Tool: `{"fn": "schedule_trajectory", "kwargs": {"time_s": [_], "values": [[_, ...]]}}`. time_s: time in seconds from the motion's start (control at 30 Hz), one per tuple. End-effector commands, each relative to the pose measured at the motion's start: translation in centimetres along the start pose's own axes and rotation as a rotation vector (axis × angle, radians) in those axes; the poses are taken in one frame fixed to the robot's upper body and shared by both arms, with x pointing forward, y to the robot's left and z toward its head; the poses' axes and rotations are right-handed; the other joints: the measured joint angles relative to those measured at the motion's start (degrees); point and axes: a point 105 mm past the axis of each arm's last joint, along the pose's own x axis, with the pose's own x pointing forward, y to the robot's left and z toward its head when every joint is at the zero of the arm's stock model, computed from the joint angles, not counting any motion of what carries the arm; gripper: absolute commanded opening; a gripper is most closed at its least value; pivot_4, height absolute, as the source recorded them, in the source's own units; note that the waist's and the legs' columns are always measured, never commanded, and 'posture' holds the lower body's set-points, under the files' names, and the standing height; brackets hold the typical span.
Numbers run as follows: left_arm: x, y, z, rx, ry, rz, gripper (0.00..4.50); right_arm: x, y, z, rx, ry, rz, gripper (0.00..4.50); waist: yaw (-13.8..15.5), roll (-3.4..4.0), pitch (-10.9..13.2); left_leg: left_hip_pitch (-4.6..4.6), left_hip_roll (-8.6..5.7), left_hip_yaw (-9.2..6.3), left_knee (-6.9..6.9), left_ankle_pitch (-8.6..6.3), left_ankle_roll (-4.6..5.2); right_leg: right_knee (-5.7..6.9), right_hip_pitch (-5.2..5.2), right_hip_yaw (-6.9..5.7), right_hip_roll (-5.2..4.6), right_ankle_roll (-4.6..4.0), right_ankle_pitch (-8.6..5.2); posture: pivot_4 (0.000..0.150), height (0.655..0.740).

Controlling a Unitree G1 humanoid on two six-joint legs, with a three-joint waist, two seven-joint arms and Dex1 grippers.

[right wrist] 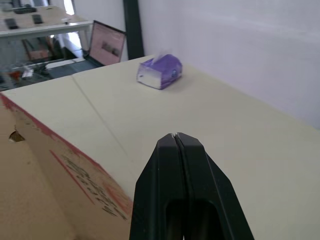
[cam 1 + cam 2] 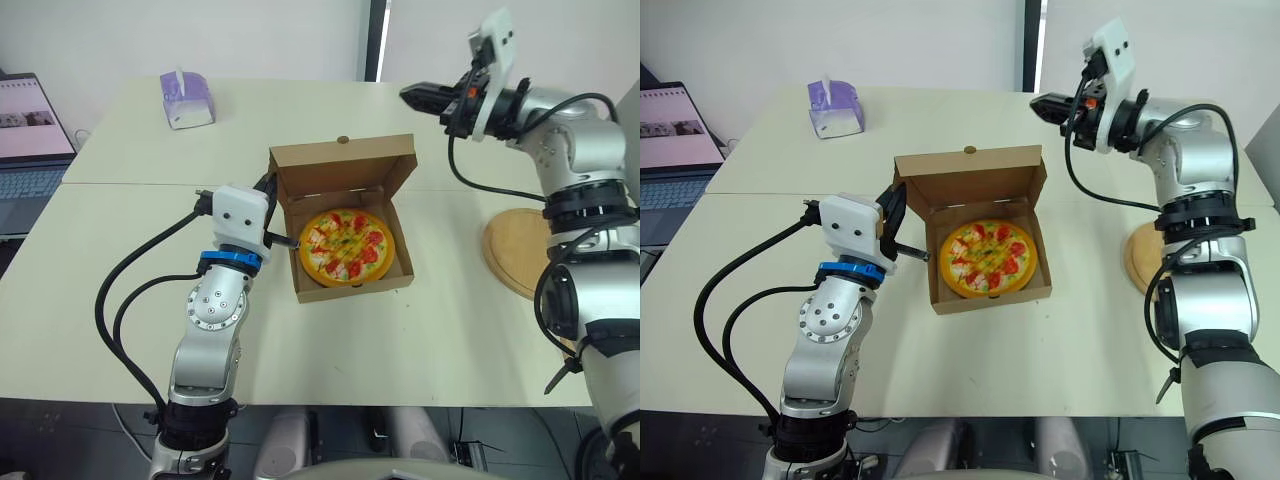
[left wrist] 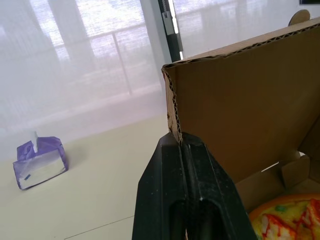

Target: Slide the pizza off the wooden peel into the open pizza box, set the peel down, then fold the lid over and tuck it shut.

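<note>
- The pizza is laid in the pizza box, lid upright.
- The wooden peel is laid on the counter, rightward.
- The left end effector is closed, tips at the lid's left edge.
- The right end effector is closed, empty, raised behind the pizza box.

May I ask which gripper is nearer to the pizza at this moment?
Left. The left gripper is at the left edge of the upright lid, close beside the pizza; the right gripper is raised beyond the lid, farther away.
</note>
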Motion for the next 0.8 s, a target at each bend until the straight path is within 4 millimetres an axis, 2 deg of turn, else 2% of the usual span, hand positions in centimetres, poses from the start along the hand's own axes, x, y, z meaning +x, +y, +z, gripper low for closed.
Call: {"fn": "schedule_trajectory", "kwargs": {"time_s": [0.03,0.23,0.43,0.53,0.6,0.8], "values": [[-0.3,0.2,1.1,0.016,-0.046,0.023,0.0,0.0,1.5,0.4,-0.011,0.017,0.134,0.01,0.12,0.01,0.0,-0.02,-0.01,0.0,0.0,0.0,0.0,0.0,-0.02,-0.01,-0.02,0.0,0.0,0.15,0.74],[-0.5,0.0,0.8,0.006,-0.039,0.016,0.0,-0.4,1.7,-0.3,-0.017,0.052,0.162,0.01,0.19,0.02,0.0,-0.04,-0.02,-0.02,0.0,-0.01,0.0,0.0,-0.04,-0.05,-0.07,0.0,0.0,0.15,0.74],[-0.7,-1.2,0.2,-0.033,-0.021,-0.046,0.0,-0.8,1.8,-0.8,-0.013,0.054,0.159,0.01,0.16,0.02,0.0,-0.03,-0.02,-0.02,-0.01,-0.01,-0.01,0.01,-0.04,-0.06,-0.07,0.0,0.0,0.15,0.74],[-1.0,-1.3,0.1,-0.033,-0.019,-0.052,0.62,-0.9,2.0,-1.0,-0.006,0.052,0.159,0.0,0.17,0.02,0.0,-0.04,-0.03,-0.02,0.0,-0.01,-0.01,0.01,-0.04,-0.06,-0.08,0.0,0.0,0.15,0.74],[-1.1,-1.2,0.1,-0.032,-0.018,-0.053,1.19,-0.9,2.1,-1.1,0.0,0.05,0.156,0.0,0.16,0.02,0.0,-0.04,-0.03,-0.02,0.0,-0.01,-0.01,0.01,-0.05,-0.06,-0.08,0.0,0.0,0.15,0.74],[-2.0,-0.2,0.1,-0.001,-0.015,-0.021,3.2,-1.1,3.3,-2.1,0.014,0.057,0.179,0.0,0.19,0.02,0.0,-0.05,-0.03,-0.05,0.0,-0.01,0.0,0.0,-0.04,-0.09,-0.09,0.0,0.0,0.15,0.74]]}}
